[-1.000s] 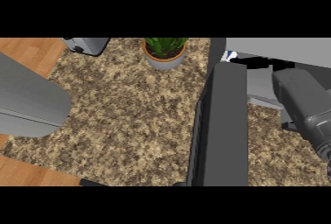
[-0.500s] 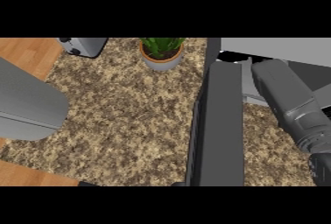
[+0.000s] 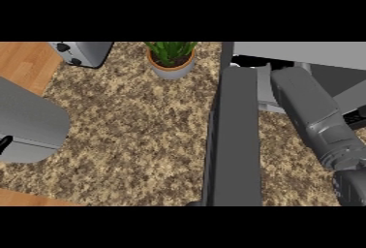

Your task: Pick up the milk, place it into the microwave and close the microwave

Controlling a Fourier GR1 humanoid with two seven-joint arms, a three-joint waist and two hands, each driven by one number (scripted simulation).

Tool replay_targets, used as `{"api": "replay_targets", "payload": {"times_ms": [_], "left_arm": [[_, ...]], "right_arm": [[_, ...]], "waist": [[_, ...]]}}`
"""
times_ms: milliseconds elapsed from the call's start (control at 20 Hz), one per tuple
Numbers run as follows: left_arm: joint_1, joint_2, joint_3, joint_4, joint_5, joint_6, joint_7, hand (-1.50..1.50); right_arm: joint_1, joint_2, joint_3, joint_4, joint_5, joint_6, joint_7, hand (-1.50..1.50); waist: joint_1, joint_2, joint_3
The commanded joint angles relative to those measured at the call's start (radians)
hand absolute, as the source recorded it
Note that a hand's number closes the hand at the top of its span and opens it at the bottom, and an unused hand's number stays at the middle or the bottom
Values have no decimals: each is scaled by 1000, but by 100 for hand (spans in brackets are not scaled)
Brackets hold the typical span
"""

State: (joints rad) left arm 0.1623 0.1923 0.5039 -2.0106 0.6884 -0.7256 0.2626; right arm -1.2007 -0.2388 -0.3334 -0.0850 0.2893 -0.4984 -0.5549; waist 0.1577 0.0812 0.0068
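Note:
The microwave [image 3: 307,52] stands at the upper right, and its dark open door [image 3: 232,140] juts toward me down the middle of the view. My right forearm [image 3: 314,116] runs from the lower right up into the opening beside the door. Only a black patch of the right hand [image 3: 248,61] shows under the microwave's top edge. The milk is hidden. At the left stands a grey rounded object [image 3: 28,126], with a black sliver of the left hand [image 3: 4,144] at the view's edge.
A potted green plant [image 3: 172,58] stands at the back of the speckled counter [image 3: 136,140], just left of the door. A silver toaster [image 3: 82,51] sits at the back left. Wood surface [image 3: 22,65] borders the counter on the left.
My right forearm has moved left and deeper toward the microwave's opening. The white and blue corner of the milk seen a second ago no longer shows. A sliver of the left hand now shows.

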Motion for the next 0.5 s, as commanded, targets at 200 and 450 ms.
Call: {"api": "replay_targets", "payload": {"times_ms": [200,450], "left_arm": [[24,-49,-20,25,-71,-41,-34,-150],[29,-84,-52,41,-103,-110,-81,-150]], "right_arm": [[42,-12,-6,-14,-3,42,-52,-150],[100,-69,-36,-17,-35,167,-94,-150]], "waist": [[-48,-33,-4],[-73,-39,-4]]}}
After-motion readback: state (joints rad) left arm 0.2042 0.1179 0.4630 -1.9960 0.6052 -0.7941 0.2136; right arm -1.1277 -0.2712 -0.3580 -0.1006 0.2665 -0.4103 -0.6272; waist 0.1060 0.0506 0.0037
